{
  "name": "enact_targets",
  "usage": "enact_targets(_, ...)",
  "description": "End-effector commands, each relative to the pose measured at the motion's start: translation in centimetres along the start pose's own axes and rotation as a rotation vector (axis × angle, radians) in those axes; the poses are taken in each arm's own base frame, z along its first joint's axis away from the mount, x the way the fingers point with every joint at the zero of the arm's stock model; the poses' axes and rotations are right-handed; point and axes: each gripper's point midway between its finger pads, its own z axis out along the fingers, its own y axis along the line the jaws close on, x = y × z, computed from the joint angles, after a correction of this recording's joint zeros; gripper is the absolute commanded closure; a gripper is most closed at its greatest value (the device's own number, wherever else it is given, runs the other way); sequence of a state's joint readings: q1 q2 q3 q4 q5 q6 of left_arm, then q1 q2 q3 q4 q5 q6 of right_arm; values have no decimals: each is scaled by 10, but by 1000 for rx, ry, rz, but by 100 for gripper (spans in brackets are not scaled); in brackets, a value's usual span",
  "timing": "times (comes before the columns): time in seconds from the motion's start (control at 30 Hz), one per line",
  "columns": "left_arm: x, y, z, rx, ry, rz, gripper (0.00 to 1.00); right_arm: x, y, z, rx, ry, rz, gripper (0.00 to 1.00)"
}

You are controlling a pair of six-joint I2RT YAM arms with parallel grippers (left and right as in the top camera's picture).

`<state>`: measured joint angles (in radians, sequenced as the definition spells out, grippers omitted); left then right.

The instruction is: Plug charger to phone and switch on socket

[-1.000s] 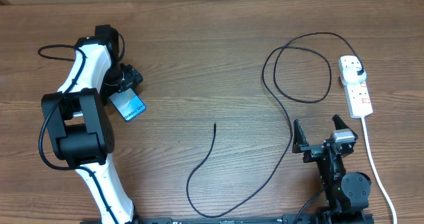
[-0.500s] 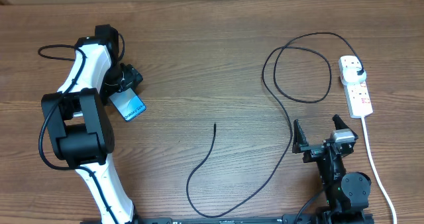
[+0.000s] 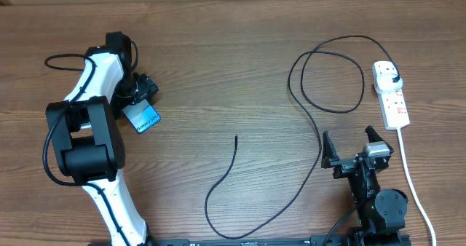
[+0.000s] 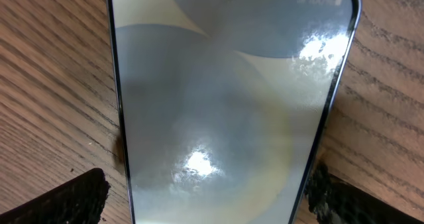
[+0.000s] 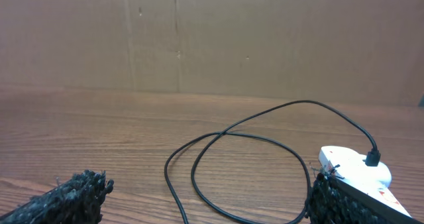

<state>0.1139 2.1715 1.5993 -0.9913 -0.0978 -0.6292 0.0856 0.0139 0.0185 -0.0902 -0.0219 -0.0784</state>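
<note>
The left gripper (image 3: pixel 140 92) stands spread wide over the phone (image 3: pixel 143 118), which lies flat on the wooden table (image 3: pixel 233 35) at the left side, its blue screen up. From overhead the right gripper (image 3: pixel 351 147) is also spread, holding nothing, near the front edge on the right. The charger (image 3: pixel 234 150) has its free end lying bare mid-table, well apart from the phone. Its cable curves toward the front, then runs up past the right gripper's left finger into a loop and on to the black plug (image 3: pixel 393 77) seated in the socket (image 3: pixel 394 102). The socket's white cord (image 3: pixel 408 166) trails to the front edge.

The left wrist view adds the close detail: the phone (image 4: pixel 225 105) fills the picture, pale and glaring, with a camera dot near its far end. The left gripper (image 4: pixel 209 201) has one dark finger at each long edge; whether they touch the phone cannot be told.

The right wrist view looks level across the table: the right gripper (image 5: pixel 212 201) gapes on nothing, with the charger (image 5: pixel 298 103) looping beyond and the socket (image 5: pixel 351 169) at the right, before a brown cardboard wall (image 5: pixel 199 38)
</note>
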Motion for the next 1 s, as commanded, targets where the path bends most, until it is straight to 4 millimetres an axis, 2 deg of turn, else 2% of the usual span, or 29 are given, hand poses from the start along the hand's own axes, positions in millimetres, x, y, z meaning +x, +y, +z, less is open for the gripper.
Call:
enact_targets(0.0,6,5,12,-18,29,3,0,1,1,0,-1,-6,-2,0)
enact_targets(0.77,3,2,13,11,22,13,0,1,1,0,-1,-6,-2,0)
enact_targets(0.97,4,-13,12,91,40,10,0,1,0,0,-1,-6,-2,0)
